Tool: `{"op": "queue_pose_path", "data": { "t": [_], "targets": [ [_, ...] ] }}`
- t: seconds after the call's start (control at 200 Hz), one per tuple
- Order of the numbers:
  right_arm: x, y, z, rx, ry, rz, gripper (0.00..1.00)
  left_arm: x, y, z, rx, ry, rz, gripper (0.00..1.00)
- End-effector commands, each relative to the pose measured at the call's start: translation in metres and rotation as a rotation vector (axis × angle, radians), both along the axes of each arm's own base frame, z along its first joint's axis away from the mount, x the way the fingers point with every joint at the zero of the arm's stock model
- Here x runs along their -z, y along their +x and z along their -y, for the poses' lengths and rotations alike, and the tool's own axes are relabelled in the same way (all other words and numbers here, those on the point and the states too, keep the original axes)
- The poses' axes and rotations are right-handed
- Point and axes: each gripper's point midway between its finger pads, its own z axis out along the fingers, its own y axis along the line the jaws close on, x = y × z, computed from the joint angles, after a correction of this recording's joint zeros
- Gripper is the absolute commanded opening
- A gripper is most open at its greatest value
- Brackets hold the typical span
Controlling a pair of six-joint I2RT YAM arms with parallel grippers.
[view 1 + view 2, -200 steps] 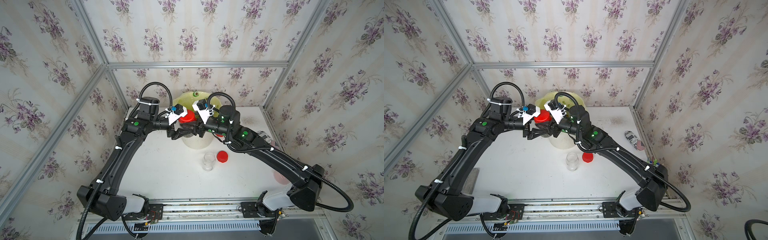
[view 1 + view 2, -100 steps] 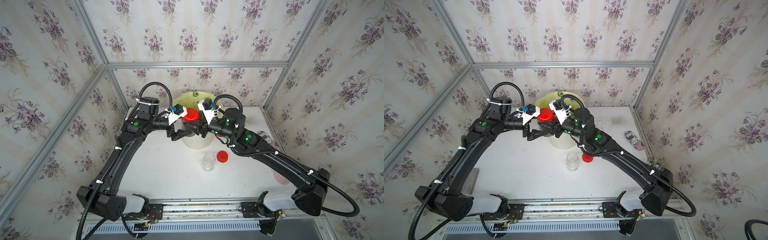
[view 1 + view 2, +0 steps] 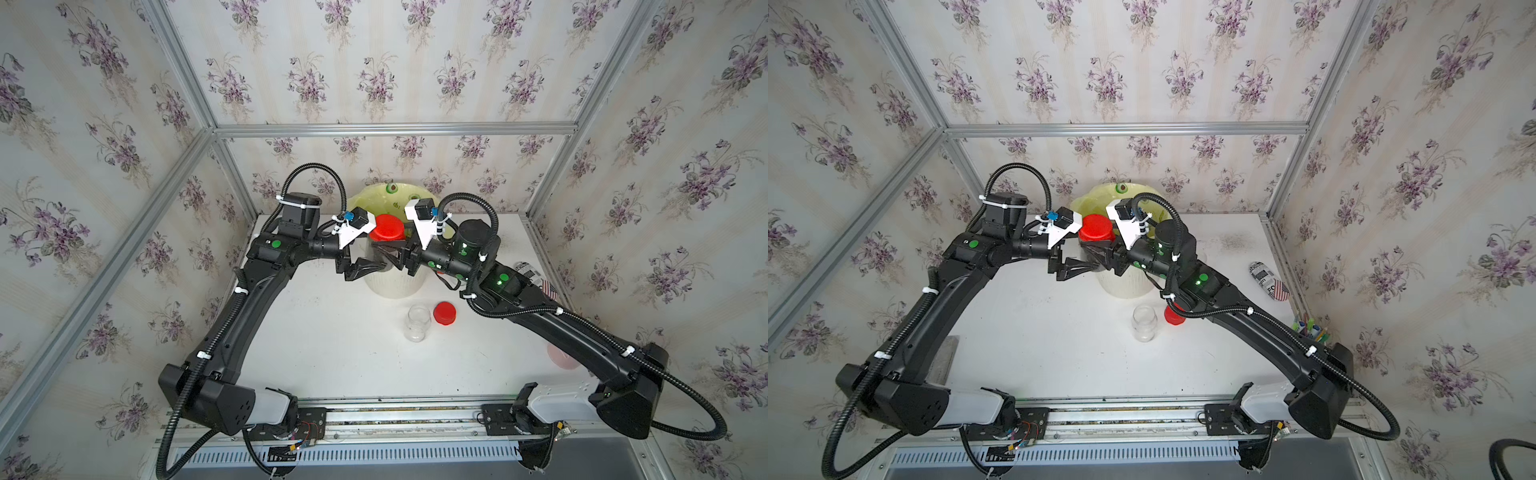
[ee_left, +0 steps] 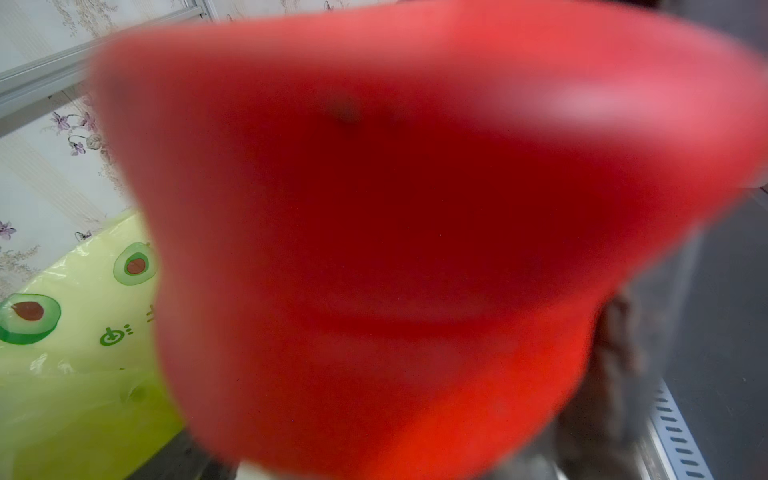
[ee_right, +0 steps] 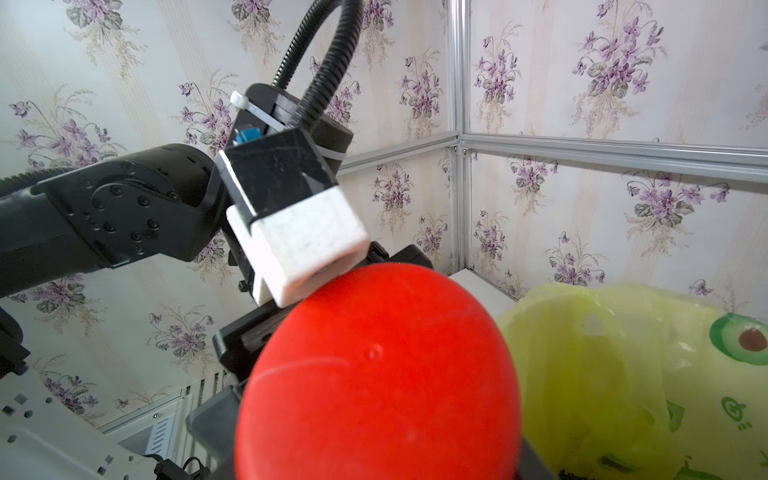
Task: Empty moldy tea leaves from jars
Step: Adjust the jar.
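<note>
Nearest me, toward the front right of the tabletop [image 3: 332,353], there's an empty jar [image 3: 417,323] standing open with its loose lid [image 3: 444,313] just beside it, so I'm counting that one as done. Further back both arms meet in front of the bin [image 3: 392,286], which sits against the back edge. The right gripper [image 3: 384,251] is clamped around the body of a lidded jar [image 3: 1096,232] and holds it up off the tabletop, about level with the bin's near rim. Its red lid [image 5: 374,374] is still on and fills most of the left wrist view and the lower middle of the right one. In the left wrist view I can just make out the tea leaves [image 4: 615,353] as a blurry dark mass through the glass under the lid. The left gripper [image 3: 372,268] is right up against that jar with its jaws spread wide, gripping nothing as far as I can see. So my read is we're at the unscrewing step on this jar. Next, I think the left jaws need to close squarely on the lid's rim, not the glass, and twist while the right side holds firm against the turn. After that it's a tip over the yellow-green liner [image 5: 602,353], where a few dark crumbs already lie at the bottom.
</note>
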Motion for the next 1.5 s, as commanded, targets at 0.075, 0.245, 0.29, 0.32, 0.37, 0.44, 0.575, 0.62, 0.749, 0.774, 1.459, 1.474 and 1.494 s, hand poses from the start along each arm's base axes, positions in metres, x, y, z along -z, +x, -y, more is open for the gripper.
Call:
{"op": "queue_pose_path", "data": {
  "t": [0.075, 0.245, 0.29, 0.32, 0.37, 0.44, 0.575, 0.62, 0.749, 0.774, 1.459, 1.474, 1.494],
  "targets": [
    [-0.023, -0.01, -0.001, -0.051, 0.119, 0.011, 0.32, -0.007, -0.002, 0.003, 0.031, -0.024, 0.029, 0.93],
    [-0.025, -0.012, -0.001, -0.066, 0.14, 0.004, 0.31, -0.007, -0.002, 0.006, 0.043, -0.03, 0.022, 0.93],
    [-0.025, -0.012, 0.0, -0.062, 0.144, 0.006, 0.31, -0.007, -0.002, 0.006, 0.043, -0.031, 0.022, 0.93],
    [-0.026, -0.013, 0.0, -0.063, 0.149, 0.007, 0.31, -0.006, -0.002, 0.006, 0.043, -0.029, 0.02, 0.93],
    [-0.028, -0.013, 0.003, -0.053, 0.16, 0.009, 0.3, -0.005, -0.002, 0.007, 0.044, -0.029, 0.018, 0.92],
    [-0.026, -0.014, 0.003, -0.058, 0.157, 0.008, 0.3, -0.006, -0.002, 0.006, 0.042, -0.028, 0.021, 0.9],
    [-0.025, -0.014, 0.004, -0.057, 0.164, 0.001, 0.3, -0.004, 0.001, 0.005, 0.026, -0.017, 0.024, 0.83],
    [-0.024, -0.015, 0.004, -0.06, 0.166, 0.003, 0.3, -0.003, 0.002, 0.005, 0.019, -0.012, 0.028, 0.82],
    [-0.023, -0.016, 0.004, -0.066, 0.169, -0.003, 0.3, -0.005, 0.0, 0.004, 0.02, -0.01, 0.044, 0.85],
    [-0.023, -0.016, 0.004, -0.066, 0.17, -0.004, 0.3, -0.005, 0.0, 0.004, 0.017, -0.009, 0.043, 0.85],
    [-0.025, -0.018, 0.008, -0.068, 0.241, -0.021, 0.27, -0.008, -0.001, 0.005, 0.029, -0.021, 0.047, 0.9],
    [-0.026, -0.018, 0.008, -0.069, 0.243, -0.021, 0.27, -0.008, -0.001, 0.005, 0.028, -0.021, 0.048, 0.9],
    [-0.027, -0.019, 0.008, -0.072, 0.244, -0.021, 0.27, -0.008, -0.001, 0.005, 0.03, -0.021, 0.047, 0.9]
  ]
}}
